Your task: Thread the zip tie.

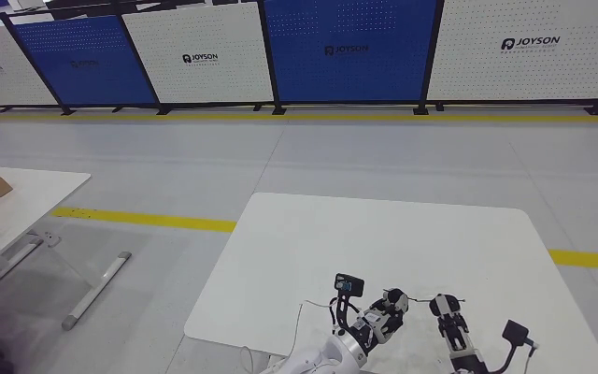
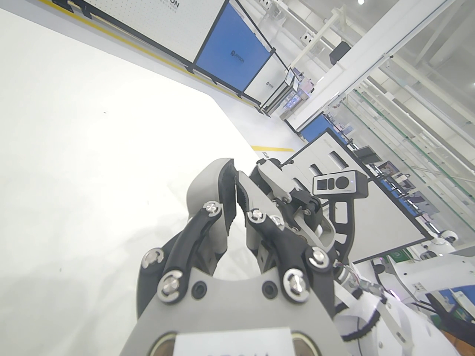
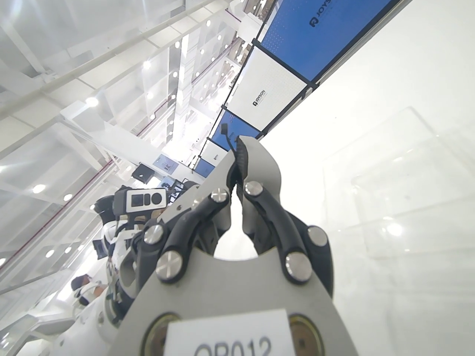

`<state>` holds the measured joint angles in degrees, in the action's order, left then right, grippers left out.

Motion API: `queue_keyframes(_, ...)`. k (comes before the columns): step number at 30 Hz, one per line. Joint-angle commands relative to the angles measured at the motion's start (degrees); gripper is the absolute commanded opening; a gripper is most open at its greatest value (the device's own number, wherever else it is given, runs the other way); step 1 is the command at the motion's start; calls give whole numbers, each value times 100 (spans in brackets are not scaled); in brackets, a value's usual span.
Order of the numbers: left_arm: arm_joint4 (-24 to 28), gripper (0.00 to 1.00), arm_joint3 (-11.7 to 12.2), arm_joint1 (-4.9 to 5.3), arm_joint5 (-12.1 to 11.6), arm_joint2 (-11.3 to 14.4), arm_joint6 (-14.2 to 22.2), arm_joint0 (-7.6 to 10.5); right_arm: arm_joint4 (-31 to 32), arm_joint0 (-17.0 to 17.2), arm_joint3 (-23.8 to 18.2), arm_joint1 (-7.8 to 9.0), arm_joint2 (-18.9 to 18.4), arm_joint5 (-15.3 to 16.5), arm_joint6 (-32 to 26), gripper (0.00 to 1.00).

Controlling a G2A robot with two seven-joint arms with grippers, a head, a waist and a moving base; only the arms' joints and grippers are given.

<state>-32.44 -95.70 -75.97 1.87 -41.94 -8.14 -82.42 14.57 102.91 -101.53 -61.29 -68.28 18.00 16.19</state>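
Right gripper [image 3: 238, 150]: grey metal finger shells, black linkages on round silver pins, clenched tight on the zip tie [image 3: 227, 137]. The tie is a thin black plastic strip, slightly curved, poking out past the tips and ending in a small square head. The ribbed black rubber pads [image 3: 243, 159] meet toward the tips with the strip nipped between them. Left gripper [image 2: 236, 187]: same build, pads [image 2: 225, 190] pressed together at the tips and serrated on the inner faces (whether they pinch the tie too I cannot tell from its own wrist view). From above, the two grippers sit just beside each other near the table's near edge, left one angled toward the right one, and a fine dark line bridges the gap between their tips. Table [image 1: 374, 243]: white, matte, smooth, with rounded corners. A clear plastic tray [image 1: 495, 309], shallow with soft rounded corners, rests on it near the right gripper, showing faintly against the white top. Beyond the table: pale grey glossy floor with a yellow stripe [image 1: 140, 219], part of a second white table [image 1: 37, 192] at the left edge, and a row of blue and white perforated panels [image 1: 350, 51] in black frames.
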Motion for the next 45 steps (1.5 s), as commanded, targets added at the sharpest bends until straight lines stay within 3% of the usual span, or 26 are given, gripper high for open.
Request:
queue_keyframes(1,0,0,0,0,0,0,0,0,11,-4,6,-15,-3,-2,-15,0)
queue_keyframes(23,0,0,0,0,0,0,0,0,22,66,16,-147,-198,97,-164,0)
queue_keyframes(45,0,0,0,0,0,0,0,0,194,25,25,-285,-214,-27,-335,0)
